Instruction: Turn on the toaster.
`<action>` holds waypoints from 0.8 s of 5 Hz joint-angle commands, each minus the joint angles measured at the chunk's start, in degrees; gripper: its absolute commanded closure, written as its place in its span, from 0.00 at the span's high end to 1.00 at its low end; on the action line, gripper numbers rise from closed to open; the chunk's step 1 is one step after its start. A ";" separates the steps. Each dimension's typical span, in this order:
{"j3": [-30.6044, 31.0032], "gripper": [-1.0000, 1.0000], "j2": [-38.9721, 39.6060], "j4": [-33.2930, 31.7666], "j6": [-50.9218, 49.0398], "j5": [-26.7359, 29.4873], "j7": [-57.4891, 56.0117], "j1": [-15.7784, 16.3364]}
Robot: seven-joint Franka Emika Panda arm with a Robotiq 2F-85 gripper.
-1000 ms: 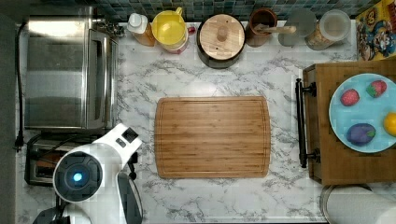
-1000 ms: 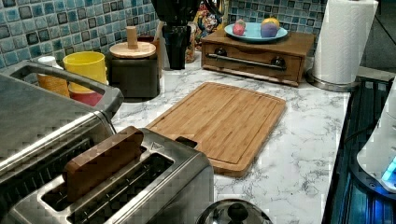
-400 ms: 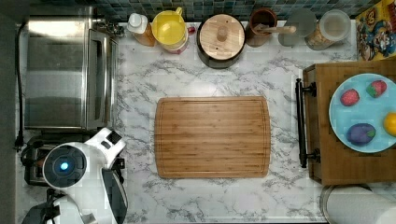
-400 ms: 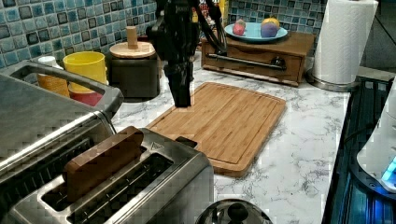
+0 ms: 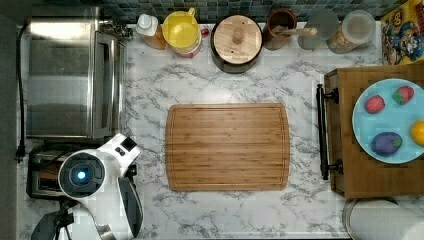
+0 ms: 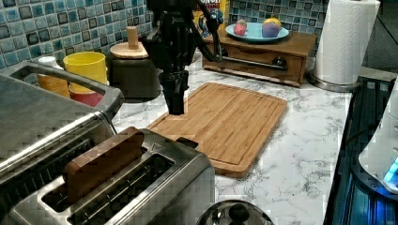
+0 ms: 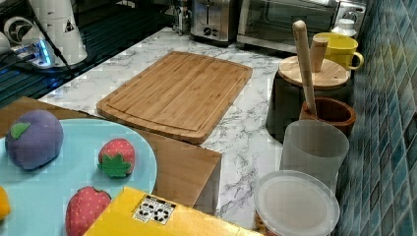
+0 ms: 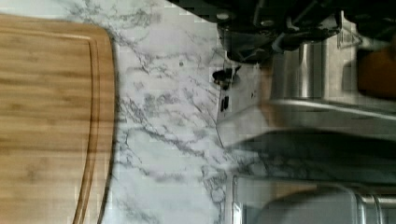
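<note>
Toaster [image 6: 122, 187] sits directly below your gripper [image 6: 176, 101], which hangs above its lever end beside the cutting board [image 6: 225, 119]; fingers together, holding nothing.

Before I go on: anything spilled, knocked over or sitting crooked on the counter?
Nothing stands out. The cutting board lies square and bare on the marble, the jars along the tiles are upright, and the fruit sits on its blue plate. The toaster stands upright beside the toaster oven, a brown slice in one slot.
</note>
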 commanded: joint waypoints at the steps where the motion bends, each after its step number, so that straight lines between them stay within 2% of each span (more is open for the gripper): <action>1: -0.34 0.00 1.35 -2.07 0.41 3.19 -1.83 5.32; 2: -1.38 0.00 1.18 -2.41 1.39 6.36 -4.05 5.60; 3: -0.56 0.00 2.11 -1.99 2.68 5.48 -2.42 4.62; 4: 0.34 0.00 5.15 -0.59 2.78 1.49 1.44 3.52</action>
